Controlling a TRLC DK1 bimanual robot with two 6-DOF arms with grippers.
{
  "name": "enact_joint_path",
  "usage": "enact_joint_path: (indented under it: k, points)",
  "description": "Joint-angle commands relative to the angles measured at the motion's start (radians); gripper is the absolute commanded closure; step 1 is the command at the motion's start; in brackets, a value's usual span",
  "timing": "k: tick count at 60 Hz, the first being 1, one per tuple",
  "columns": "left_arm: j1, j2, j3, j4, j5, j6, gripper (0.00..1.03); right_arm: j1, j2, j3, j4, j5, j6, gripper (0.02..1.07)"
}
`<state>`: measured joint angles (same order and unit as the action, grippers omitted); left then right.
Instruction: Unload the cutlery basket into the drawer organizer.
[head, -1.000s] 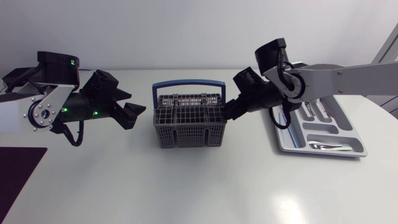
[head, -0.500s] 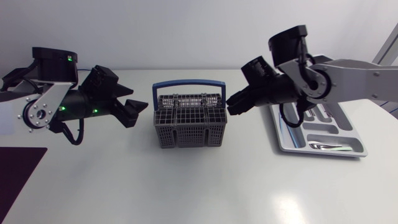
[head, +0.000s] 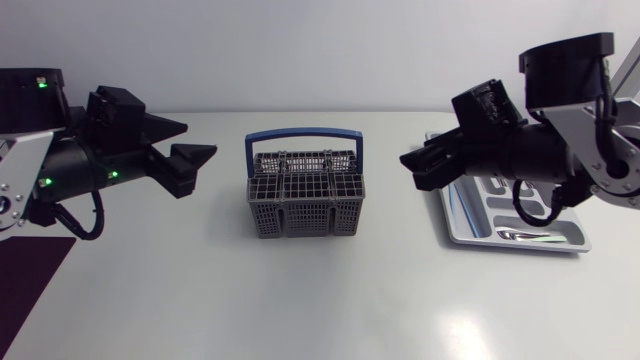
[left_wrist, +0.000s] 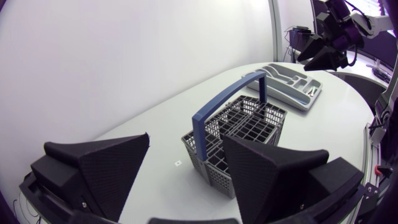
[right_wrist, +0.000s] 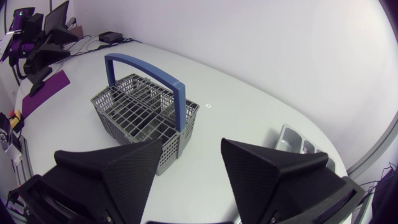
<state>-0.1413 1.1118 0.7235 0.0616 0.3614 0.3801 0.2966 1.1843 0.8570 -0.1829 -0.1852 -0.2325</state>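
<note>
Both arms have backed off the basket (head: 303, 190). My left gripper (head: 198, 140) is at its 9 o'clock, and my right gripper (head: 410, 170) at 3 o'clock, over the tray (head: 545, 212). Both jaws are spread and empty. The basket sits mid-table and looks emptied, so I judge unloading done.

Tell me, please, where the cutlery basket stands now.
In the head view the cutlery basket stands at the table's middle, between the left gripper and the right gripper, touching neither; the drawer organizer lies to its right.
</note>
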Motion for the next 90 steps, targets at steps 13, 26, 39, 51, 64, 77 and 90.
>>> enact_joint_path:
  k: [13,26,39,51,64,77,90]
  points:
    - [0.069,-0.196,-0.099,-0.006,0.001,-0.043,0.04,-0.03,-0.146,-0.087,-0.027,0.009,-0.004,0.08]
    - [0.117,-0.36,-0.167,-0.032,0.002,-0.049,0.04,-0.043,-0.261,-0.142,-0.046,0.035,-0.018,0.07]
    - [0.16,-0.454,-0.219,-0.048,0.007,-0.05,0.04,-0.048,-0.382,-0.196,-0.066,0.085,-0.041,0.07]
    - [0.203,-0.573,-0.277,-0.062,0.037,-0.07,0.04,-0.039,-0.515,-0.269,-0.061,0.179,-0.07,0.07]
    - [0.252,-0.652,-0.331,-0.039,0.037,-0.087,0.04,-0.042,-0.655,-0.326,-0.036,0.268,-0.054,0.07]
    - [0.277,-0.752,-0.418,0.01,-0.019,-0.159,0.04,-0.08,-0.786,-0.429,0.002,0.283,-0.009,0.07]
    - [0.241,-0.847,-0.499,-0.009,-0.11,-0.217,0.04,-0.138,-0.892,-0.542,0.05,0.257,0.055,0.07]
